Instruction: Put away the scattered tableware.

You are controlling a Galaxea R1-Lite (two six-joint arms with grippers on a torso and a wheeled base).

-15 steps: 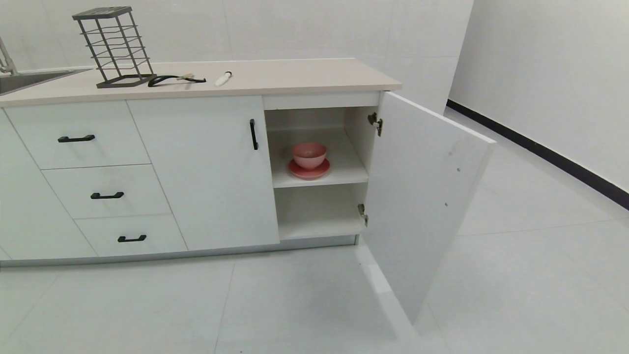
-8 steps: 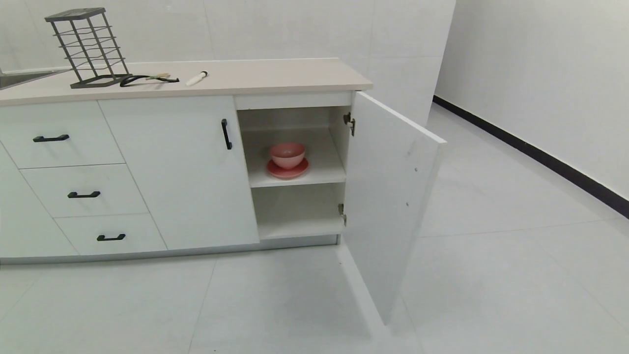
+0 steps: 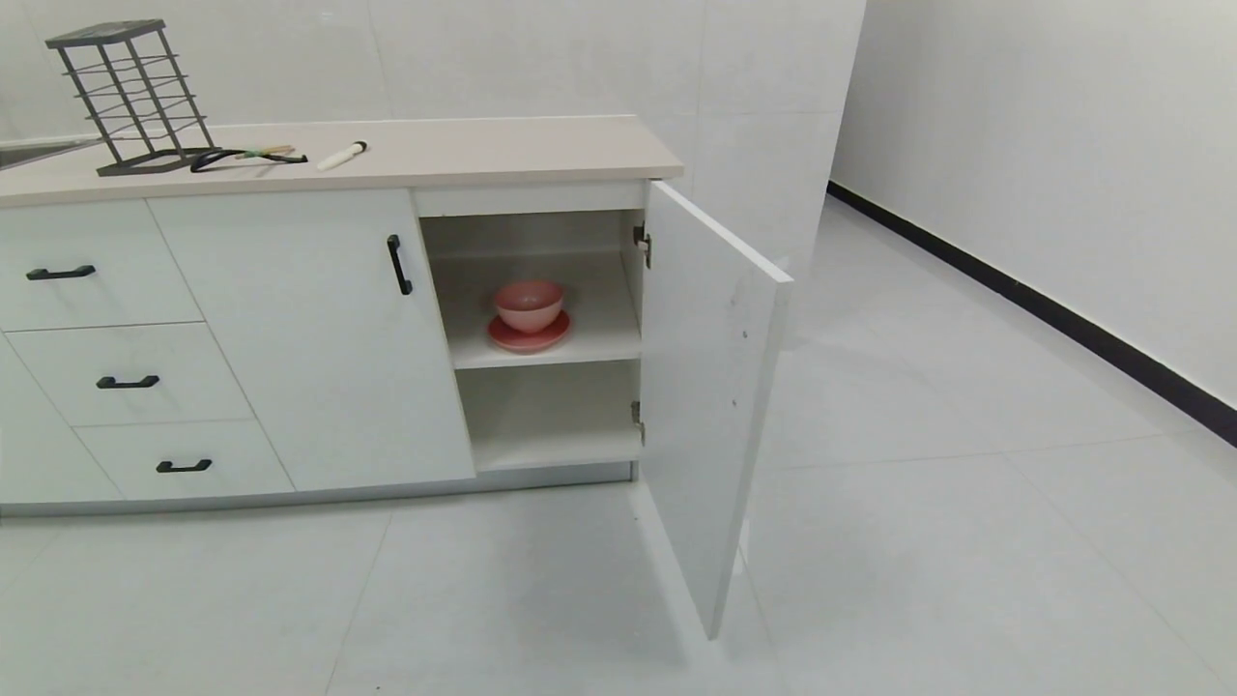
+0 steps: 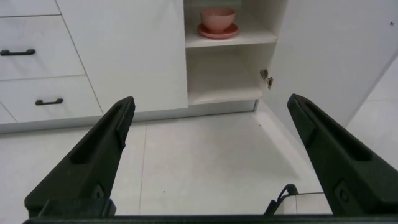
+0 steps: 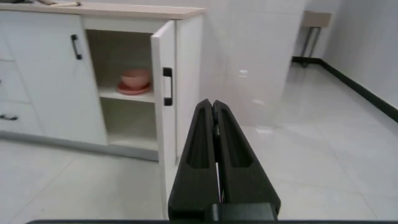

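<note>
- My left claw (image 4: 211, 102) is spread wide; right claw (image 5: 214, 104) clenched.
- Round pink bowl (image 3: 529, 304) on flat pink plate (image 3: 512, 339), upper shelf (image 3: 601, 340), left of open white cabinet door (image 3: 710, 387).
- Pale tiled floor (image 3: 966, 541) spreads right.

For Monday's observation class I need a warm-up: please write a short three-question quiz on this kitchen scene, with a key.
1. True or false: the pink bowl sits on the red plate on the lower shelf of the open cabinet.
2. The left gripper has its jaws: A pressed together; B wide apart; C clamped on a spoon.
3. Which tall thing stands on the countertop next to the loose utensils?
Key: 1 false, they are on the upper shelf. 2 B. 3 the wire rack.
</note>
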